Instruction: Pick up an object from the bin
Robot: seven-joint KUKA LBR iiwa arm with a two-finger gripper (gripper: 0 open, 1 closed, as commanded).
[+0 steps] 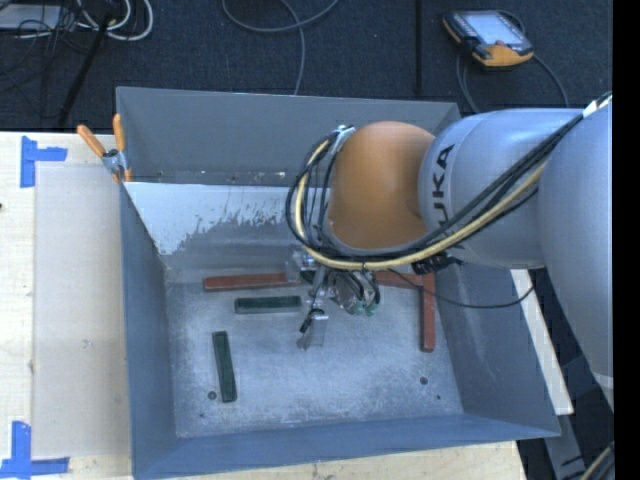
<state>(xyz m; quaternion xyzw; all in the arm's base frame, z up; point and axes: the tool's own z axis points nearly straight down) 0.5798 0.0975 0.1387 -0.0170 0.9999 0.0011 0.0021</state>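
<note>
Dark carpet (300, 48) lies behind the bin (145, 258), with an orange-trimmed handset (490, 36) on it at the top right. Your gripper (313, 323) sits low over the middle of the bin floor, just beside the right end of a dark green stick (268, 305) that lies flat and nearly level across the view. Whether they touch you cannot tell, nor whether the gripper is released or clenched. Just behind that stick, close and almost parallel, lies a reddish-brown stick (245, 282), near the foot of the back wall. A second green stick (224, 366) lies well apart toward the front left, pointing nearly front to back, with bare floor all round it. On the right a brown stick (428, 318) runs front to back near the right wall, its upper end hidden under the arm (520, 188). You have open floor in front of the gripper and to its front right; the tight side is the back, where the two sticks lie near the sloping wall. An orange cover (375, 183) and looped cables (302, 208) hang over the back right of the bin. Beside the cover, lettering (443, 183) on the arm runs up and down and reads KUKA
</note>
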